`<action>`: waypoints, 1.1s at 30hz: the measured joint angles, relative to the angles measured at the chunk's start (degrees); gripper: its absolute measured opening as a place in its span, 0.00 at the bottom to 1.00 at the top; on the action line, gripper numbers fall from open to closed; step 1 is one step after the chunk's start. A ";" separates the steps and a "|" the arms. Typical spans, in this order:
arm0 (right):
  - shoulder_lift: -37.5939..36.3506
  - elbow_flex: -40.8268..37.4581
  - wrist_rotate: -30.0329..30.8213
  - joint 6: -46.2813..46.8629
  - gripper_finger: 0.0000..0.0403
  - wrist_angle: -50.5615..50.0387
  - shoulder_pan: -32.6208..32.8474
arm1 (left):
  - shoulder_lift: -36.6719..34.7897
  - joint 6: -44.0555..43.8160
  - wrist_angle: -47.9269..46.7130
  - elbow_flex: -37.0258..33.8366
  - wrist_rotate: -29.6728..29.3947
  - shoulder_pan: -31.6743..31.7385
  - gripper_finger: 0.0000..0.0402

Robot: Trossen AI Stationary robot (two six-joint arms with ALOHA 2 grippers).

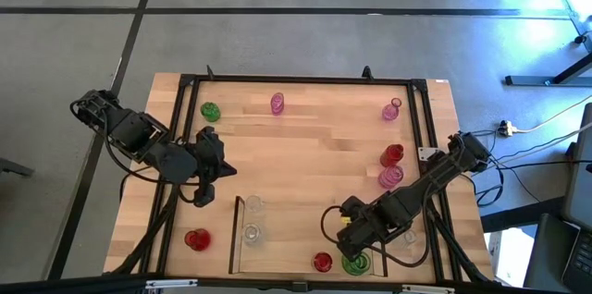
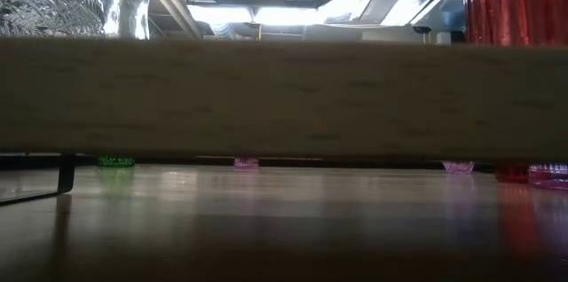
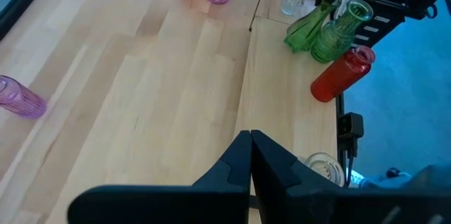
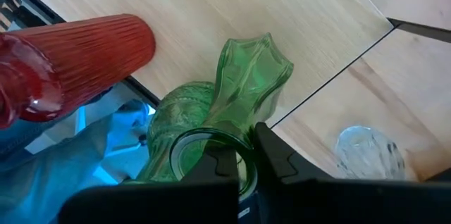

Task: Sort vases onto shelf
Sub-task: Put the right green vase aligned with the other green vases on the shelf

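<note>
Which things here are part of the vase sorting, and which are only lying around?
Job: vases, e.g. green vase, pink vase, red vase; shelf; left gripper, shut and empty; right gripper, shut on a green vase's rim.
Around: cables on the floor.

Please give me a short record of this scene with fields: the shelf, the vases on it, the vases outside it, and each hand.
shelf: low dark-edged frame at the table's near edge
vases on shelf: two clear vases, red vase, green vases
vases outside: green vase, pink vases, red vase at left, red and pink pair at right
left hand: shut, empty, left of the shelf
right hand: shut on a green vase's rim
</note>
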 joint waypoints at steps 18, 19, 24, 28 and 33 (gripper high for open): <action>0.00 0.00 1.55 -0.19 0.00 -0.76 -0.03 | 0.00 0.29 -0.01 0.00 -0.88 0.00 0.00; 0.00 0.00 1.55 -0.19 0.00 -0.76 -0.05 | 0.00 0.31 -0.01 0.00 -0.88 0.00 0.00; 0.05 0.00 1.11 -0.15 0.00 -0.27 -0.07 | 0.00 0.49 -0.01 0.00 -0.88 0.00 0.00; 0.11 0.00 1.15 0.02 0.00 -0.27 -0.07 | 0.00 0.50 -0.01 0.00 -0.89 0.00 0.00; 0.13 0.00 1.00 0.03 0.00 0.17 -0.07 | 0.00 0.50 -0.01 0.00 -0.91 0.00 0.00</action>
